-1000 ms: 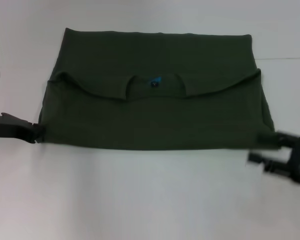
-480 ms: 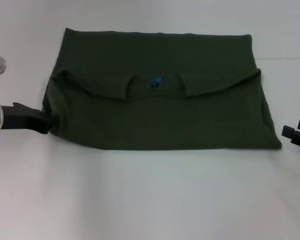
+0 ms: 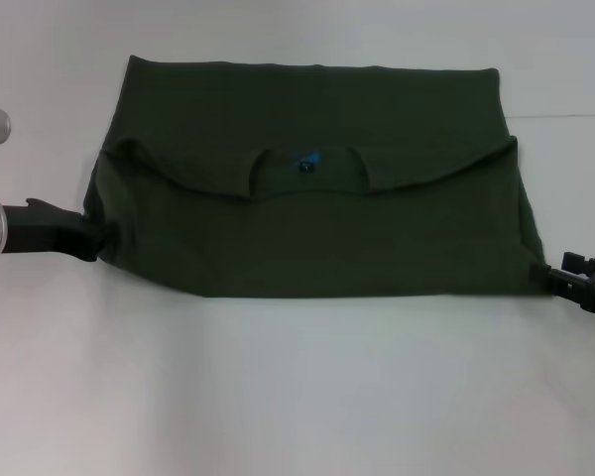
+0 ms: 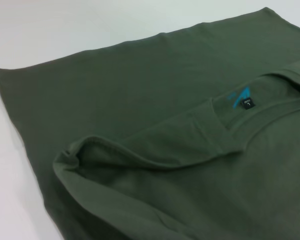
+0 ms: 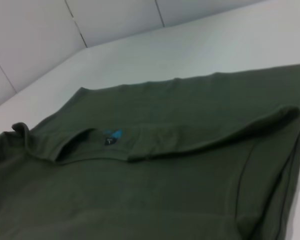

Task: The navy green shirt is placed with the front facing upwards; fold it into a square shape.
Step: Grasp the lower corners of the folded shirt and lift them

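Left hand point(image 3: 97, 241): black, low over the worktop at the left near corner of the dark olive-green cotton shirt point(image 3: 317, 228), tips touching the cloth edge. It is closed, gripping fabric.

Right hand point(image 3: 560, 277): black, at the right near corner of the shirt, tip just against the cloth point there. It is open; the left and right wrist views show only cloth, no fingers.

Shirt: lies on the plain white worktop point(image 3: 297, 397) with its left near corner lifted by the left hand, spread wide across it, roughly in the middle of the head view. It is folded into a broad band: the collar end is doubled over onto the body, forming a curved folded edge across the upper part. Neck opening faces up, with the small blue-and-black neck label point(image 3: 307, 165) visible inside it. Left fold corner is slightly puffed and raised in the left wrist view.
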Tool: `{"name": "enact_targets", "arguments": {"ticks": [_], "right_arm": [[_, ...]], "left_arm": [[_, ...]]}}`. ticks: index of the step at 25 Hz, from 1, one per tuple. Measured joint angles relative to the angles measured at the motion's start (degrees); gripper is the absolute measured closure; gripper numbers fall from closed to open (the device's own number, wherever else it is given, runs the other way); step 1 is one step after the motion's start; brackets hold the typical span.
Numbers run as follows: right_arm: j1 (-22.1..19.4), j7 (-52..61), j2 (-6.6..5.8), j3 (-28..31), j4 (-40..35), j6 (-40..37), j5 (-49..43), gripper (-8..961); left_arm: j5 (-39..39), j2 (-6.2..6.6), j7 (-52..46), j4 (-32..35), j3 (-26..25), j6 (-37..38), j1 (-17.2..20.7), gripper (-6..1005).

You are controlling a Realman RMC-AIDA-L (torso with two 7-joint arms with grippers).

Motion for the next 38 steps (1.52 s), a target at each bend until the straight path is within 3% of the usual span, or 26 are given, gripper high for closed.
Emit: {"name": "enact_targets", "arguments": {"ticks": [15,21,31,38], "right_arm": [[2.57,2.19,-0.05,-4.53,3.12,7.22,-0.03,267],[2.91,3.00,-0.09,-5.75,3.23,7.90,-0.03,335],[2.94,3.07,-0.09,-5.88,2.95,7.81,-0.03,580],[2.56,3.12,-0.09,-5.89,2.70,7.44,0.07,835]], "left_arm": [[-0.05,-0.18,0.64,0.06,0.00,-0.42,-0.25,959],[-0.05,-0.18,0.64,0.13,0.00,-0.71,-0.22,955],[-0.05,-0.18,0.66,0.15,0.00,-1.16,-0.16,947],[-0.55,-0.29,2.38,0.08,-0.05,-1.24,0.01,942]]}}
